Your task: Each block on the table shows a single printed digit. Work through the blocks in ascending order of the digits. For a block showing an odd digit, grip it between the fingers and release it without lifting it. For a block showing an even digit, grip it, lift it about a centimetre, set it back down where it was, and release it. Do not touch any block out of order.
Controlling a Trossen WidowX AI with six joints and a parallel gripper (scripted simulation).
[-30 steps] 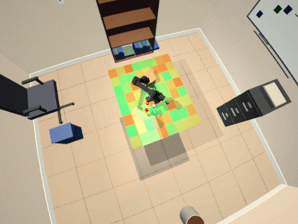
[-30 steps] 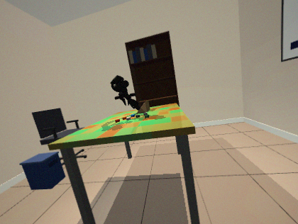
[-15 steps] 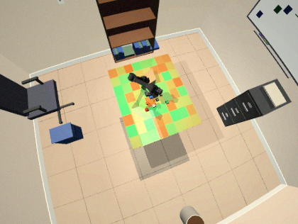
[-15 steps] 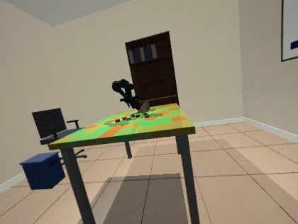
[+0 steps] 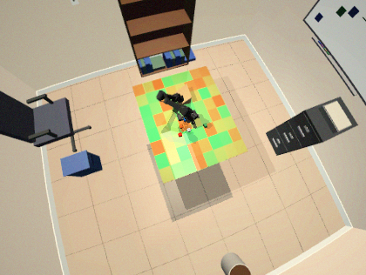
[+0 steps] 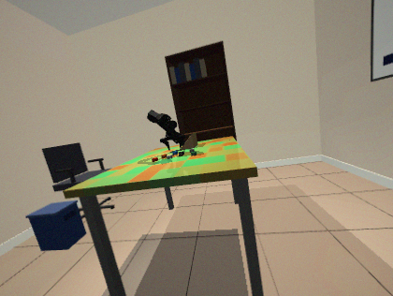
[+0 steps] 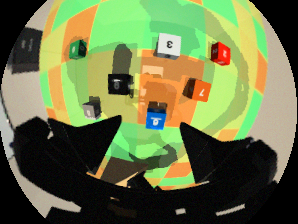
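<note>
My gripper (image 7: 151, 121) is open and empty above the table, its fingertips either side of the blue block (image 7: 155, 119) in the wrist view. The blue block's digit looks like 6 or 9. The white block (image 7: 169, 45) (image 5: 188, 130) shows 3. The orange block (image 7: 201, 90) shows 7. The red block (image 7: 220, 54) (image 5: 179, 134) (image 6: 154, 159) seems to show 2. The grey block (image 7: 92, 109) seems to show 1. The black block (image 7: 119, 84) shows a blurred 8 or 0. The green block (image 7: 78, 49) (image 5: 205, 125) has an unreadable digit.
The blocks stand apart on the patchwork table top (image 5: 174, 168) (image 6: 188, 171). The black and grey blocks are left of the blue one in the wrist view, the orange one right. A bookshelf (image 5: 159, 22) (image 6: 204, 98) stands behind the table, a chair (image 5: 52, 119) to its left.
</note>
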